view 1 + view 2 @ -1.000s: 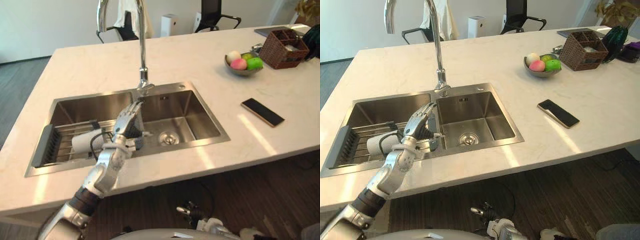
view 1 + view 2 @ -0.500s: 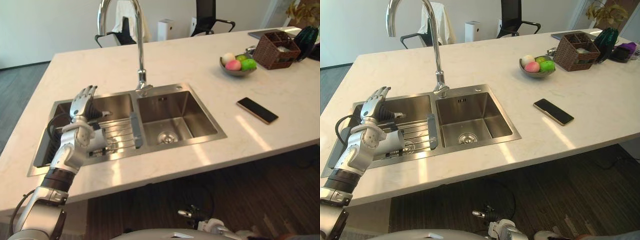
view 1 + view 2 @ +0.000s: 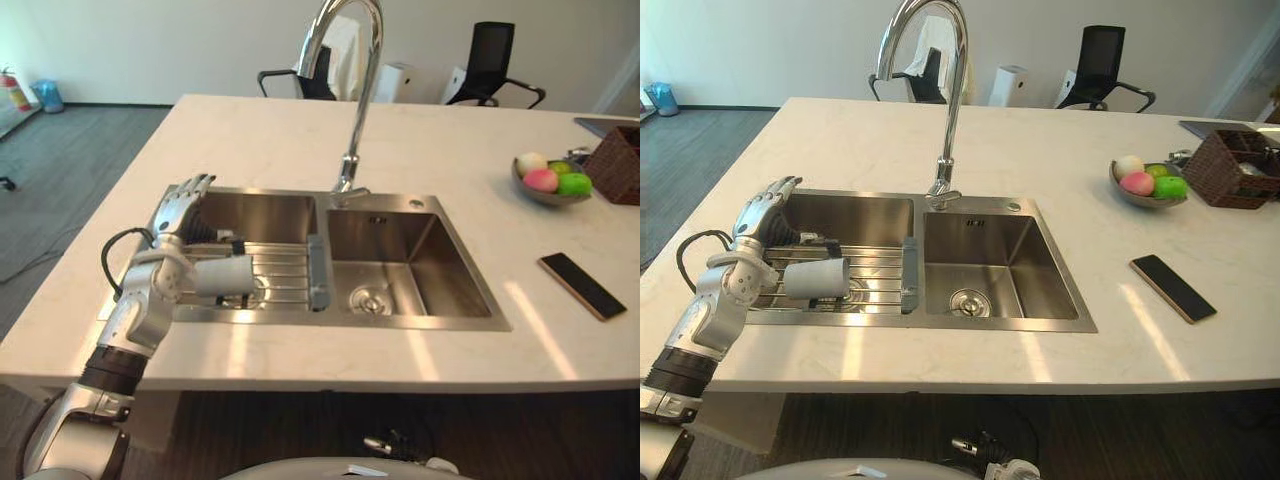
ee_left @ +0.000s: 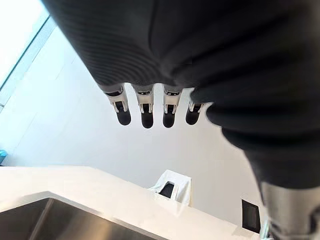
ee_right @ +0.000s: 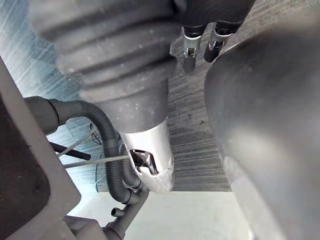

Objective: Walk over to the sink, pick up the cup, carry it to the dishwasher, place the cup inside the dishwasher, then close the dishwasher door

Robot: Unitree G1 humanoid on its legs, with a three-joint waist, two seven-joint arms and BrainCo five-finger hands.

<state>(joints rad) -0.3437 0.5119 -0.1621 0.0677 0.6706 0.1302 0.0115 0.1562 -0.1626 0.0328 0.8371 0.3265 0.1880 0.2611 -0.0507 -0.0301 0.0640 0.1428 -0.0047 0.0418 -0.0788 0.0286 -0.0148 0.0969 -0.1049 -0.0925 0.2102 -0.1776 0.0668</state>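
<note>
Left hand [image 3: 165,268] stands upright, fingers straight and spread, holding nothing, palm just beside the cup [image 3: 222,277] lying on its side on the wire rack [image 3: 285,270] in the sink [image 3: 255,212], probably lined up for a side grasp.

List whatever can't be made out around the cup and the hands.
1. Cup, left end, eye views: hidden behind the left robot hand, so contact is unclear.
2. Right robot hand, right wrist view: open or shut unclear, its dark cover blocks it.
3. Wicker basket, left eye view: cut off by the right edge.
</note>
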